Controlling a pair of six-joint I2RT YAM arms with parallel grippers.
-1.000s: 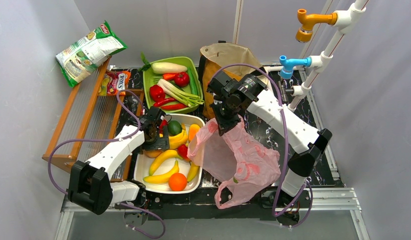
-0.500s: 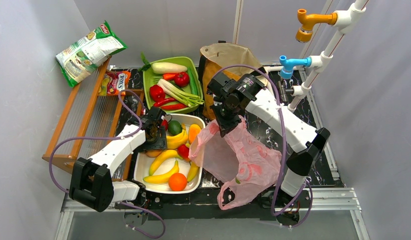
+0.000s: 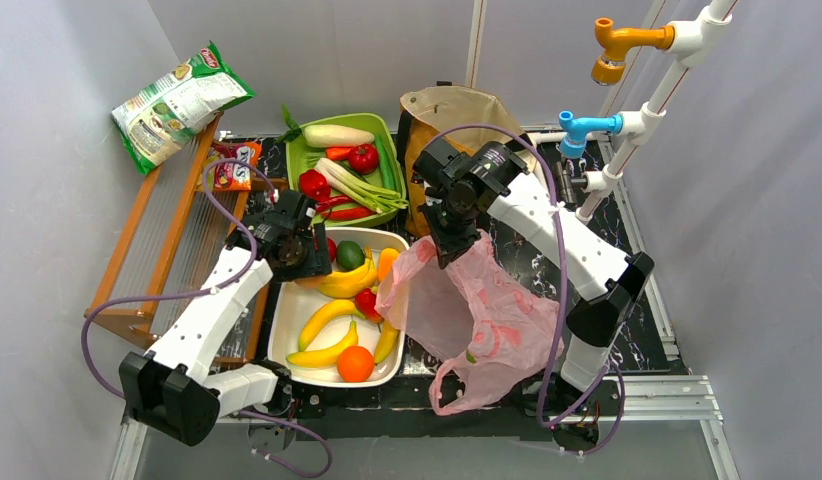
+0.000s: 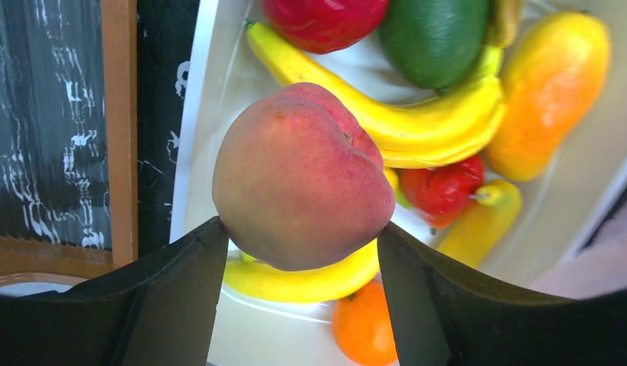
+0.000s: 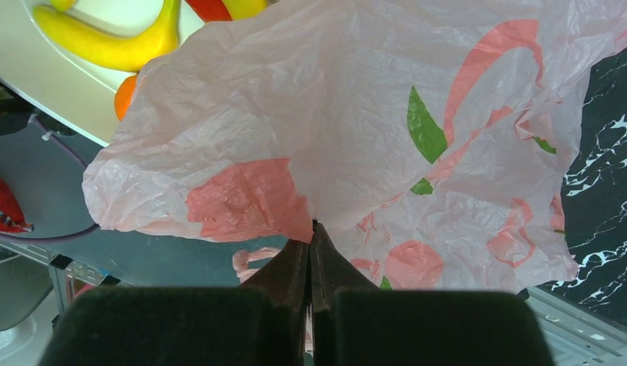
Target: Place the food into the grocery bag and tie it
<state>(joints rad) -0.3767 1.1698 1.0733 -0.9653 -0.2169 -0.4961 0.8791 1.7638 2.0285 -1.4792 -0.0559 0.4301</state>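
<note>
Black marbled tabletop (image 3: 632, 235) is seen under both arms; a rounded pink-orange toy peach (image 4: 299, 175) is clamped by the left gripper (image 4: 299, 232) over the white oval fruit tray (image 3: 293, 308), and the thin pink printed carrier bag (image 3: 482, 305) beside it is held up, pinched by the right gripper (image 5: 311, 229)

left arm reaches forward, left gripper (image 4: 301, 232) clamping a peach (image 4: 295, 168); right arm arches high, wrist bent down, right gripper (image 5: 311, 240) pinched tight on the bag (image 5: 356, 107).
</note>
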